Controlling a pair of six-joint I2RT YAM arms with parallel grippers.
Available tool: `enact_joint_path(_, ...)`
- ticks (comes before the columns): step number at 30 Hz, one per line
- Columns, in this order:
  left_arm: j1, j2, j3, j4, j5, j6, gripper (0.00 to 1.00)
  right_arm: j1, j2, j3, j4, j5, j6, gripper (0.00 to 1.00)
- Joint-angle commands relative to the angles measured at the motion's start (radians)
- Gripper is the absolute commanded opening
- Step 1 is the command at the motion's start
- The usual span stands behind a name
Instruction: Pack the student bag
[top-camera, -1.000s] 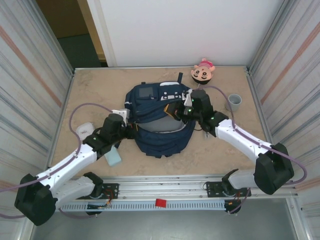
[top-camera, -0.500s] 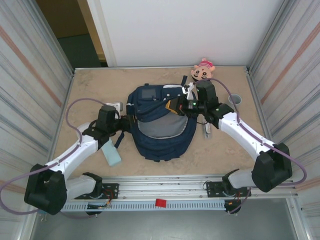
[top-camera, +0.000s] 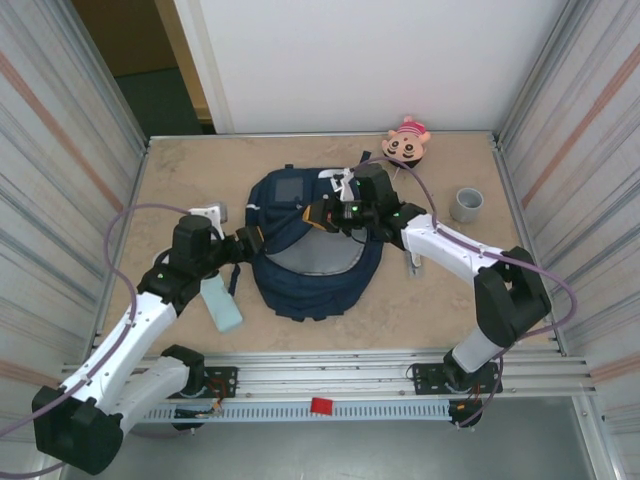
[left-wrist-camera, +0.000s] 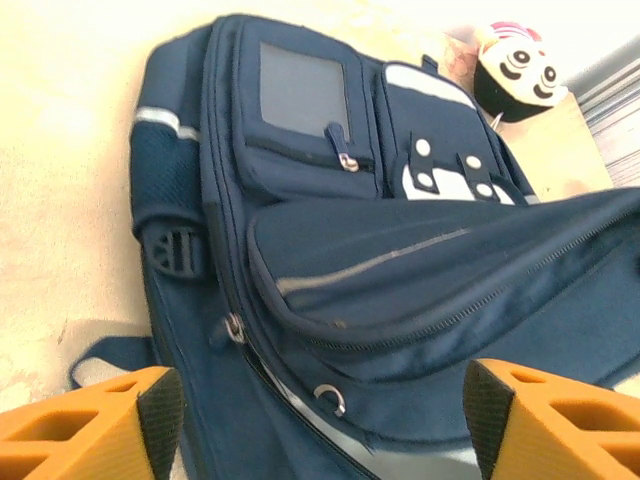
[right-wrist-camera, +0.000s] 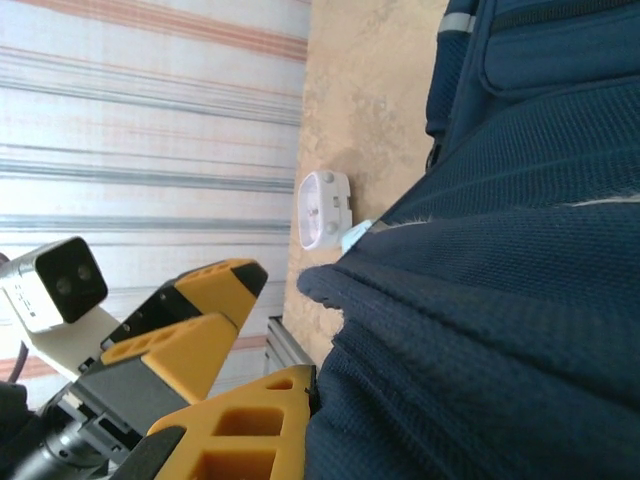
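student bag (top-camera: 312, 275) at table (top-camera: 180, 180) centre, flap (top-camera: 300, 222) raised. right gripper (top-camera: 322, 215) jaws clamped on flap, bag's 12 o'clock: moving, about to let go. left gripper (top-camera: 245, 243) jaws apart at bag's 9 o'clock: likely grip bag again.

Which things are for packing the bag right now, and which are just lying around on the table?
In the job:
student bag
right fingers, shut on its fabric
left fingers, open beside it

Lying about, maybe for packing later:
toy head
grey cup
pale blue block
white gadget
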Motion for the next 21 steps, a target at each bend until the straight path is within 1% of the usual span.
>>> enact_joint_path(1, -0.001, 0.001, 0.026, -0.034, -0.001, -0.035, 0.77, 0.006, -0.002, 0.034, 0.014, 0.013, -0.01, 0.06)
enact_joint_path(2, -0.001, 0.006, 0.034, -0.05, -0.012, -0.043, 0.77, 0.006, -0.015, 0.027, -0.022, 0.029, -0.017, 0.12)
enact_joint_path(5, -0.001, 0.024, 0.068, -0.114, -0.043, -0.067, 0.79, 0.012, -0.066, 0.005, -0.157, 0.08, -0.047, 0.39)
enact_joint_path(6, -0.001, 0.032, 0.081, -0.144, -0.06, -0.086, 0.8, 0.015, -0.085, 0.001, -0.217, 0.097, -0.057, 0.47)
enact_joint_path(8, 0.001, 0.045, 0.118, -0.228, -0.106, -0.137, 0.82, 0.028, -0.118, 0.008, -0.363, 0.131, -0.068, 0.57)
enact_joint_path(9, 0.001, 0.054, 0.147, -0.29, -0.151, -0.185, 0.82, 0.044, -0.14, 0.015, -0.44, 0.161, -0.085, 0.62)
enact_joint_path(11, 0.016, 0.083, 0.198, -0.431, -0.208, -0.288, 0.83, 0.073, -0.183, 0.023, -0.57, 0.242, -0.107, 0.68)
enact_joint_path(12, 0.036, 0.104, 0.219, -0.488, -0.197, -0.301, 0.85, 0.088, -0.207, 0.023, -0.638, 0.288, -0.114, 0.71)
enact_joint_path(15, 0.108, 0.171, 0.248, -0.632, -0.132, -0.348, 0.91, 0.105, -0.26, 0.026, -0.772, 0.358, -0.12, 0.76)
enact_joint_path(17, 0.148, 0.207, 0.244, -0.683, -0.101, -0.365, 0.99, 0.113, -0.287, 0.033, -0.834, 0.386, -0.13, 0.77)
enact_joint_path(19, 0.172, 0.227, 0.234, -0.718, -0.102, -0.383, 0.99, 0.124, -0.314, 0.047, -0.876, 0.431, -0.134, 0.77)
enact_joint_path(21, 0.184, 0.238, 0.216, -0.713, -0.111, -0.374, 0.99, 0.132, -0.34, 0.048, -0.88, 0.457, -0.149, 0.78)
